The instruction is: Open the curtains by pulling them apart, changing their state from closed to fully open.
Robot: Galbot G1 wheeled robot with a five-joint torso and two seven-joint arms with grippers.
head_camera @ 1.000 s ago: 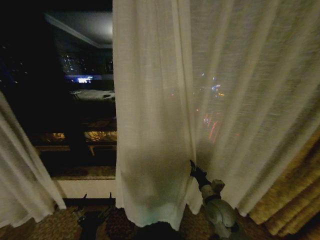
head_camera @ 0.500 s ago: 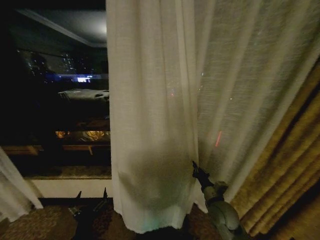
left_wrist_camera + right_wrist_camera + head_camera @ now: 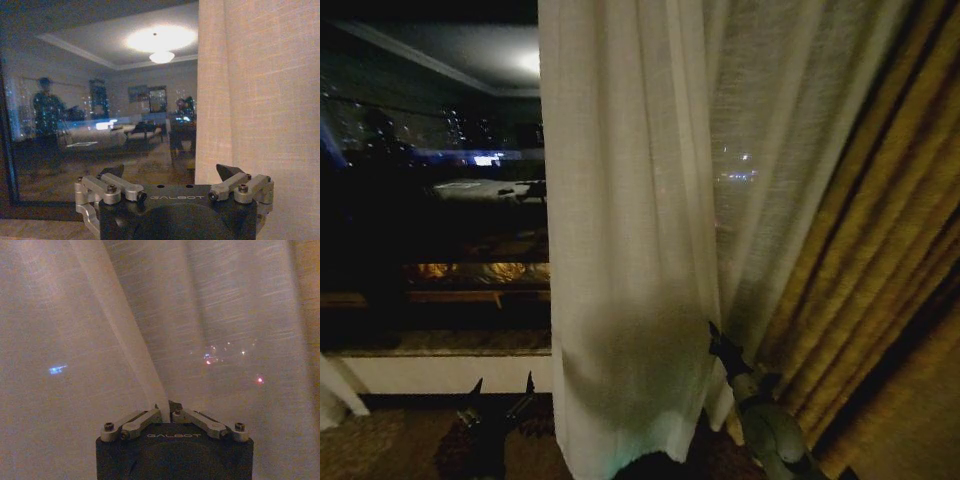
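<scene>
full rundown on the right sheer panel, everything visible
The right sheer panel is thin off-white woven fabric, see-through enough for city lights to glow through. It hangs in vertical pleats past the top of the head view, its lower edge near the floor. It covers the window's middle and right; dark glass lies bare to its left. The golden-brown drape hangs beside its right edge. The right gripper is shut on one fold of it, low down. The left gripper sits open by its left edge, not gripping.

window [image 3: 430, 200] left, curtains [image 3: 630, 200] centre, drape [image 3: 880, 300] right, behind curtains
</scene>
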